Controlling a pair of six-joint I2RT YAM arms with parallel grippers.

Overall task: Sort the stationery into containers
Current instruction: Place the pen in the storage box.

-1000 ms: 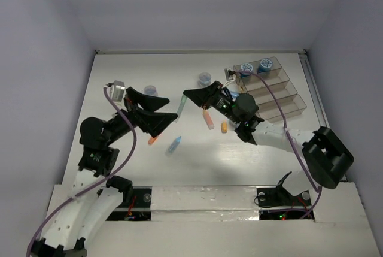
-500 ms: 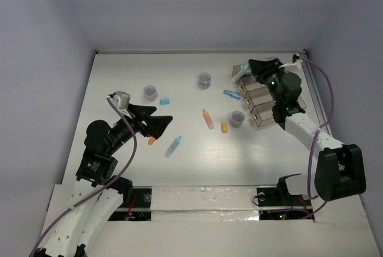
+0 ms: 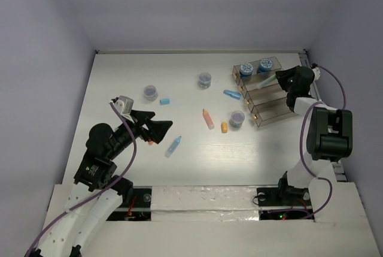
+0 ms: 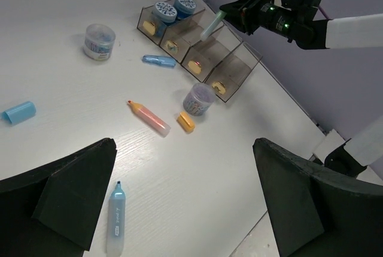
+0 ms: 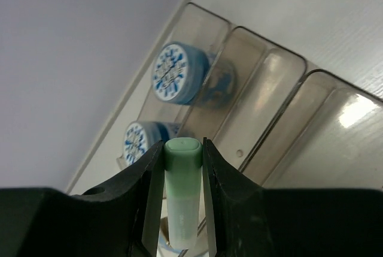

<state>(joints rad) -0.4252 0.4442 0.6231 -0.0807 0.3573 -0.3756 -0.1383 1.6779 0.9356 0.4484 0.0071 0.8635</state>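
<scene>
While the green stick [image 5: 181, 200] hangs over the containers [image 3: 276, 112], pinched in our right gripper [image 5: 181, 149], only two blue rolls [image 3: 246, 69] sit binned at the far end. Three jars [image 3: 150, 92] and the loose sticks [image 3: 207, 118] lie on the table [image 3: 119, 77]; our left gripper [image 3: 161, 120] hovers wide open, empty.

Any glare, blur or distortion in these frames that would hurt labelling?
Top external: soft light, faint shadows, no evident blur. Left wrist: wide-angle bend; its own dark fingers fill the bottom corners. Right wrist: glare patch on one clear bin; the green stick is sharp.
</scene>
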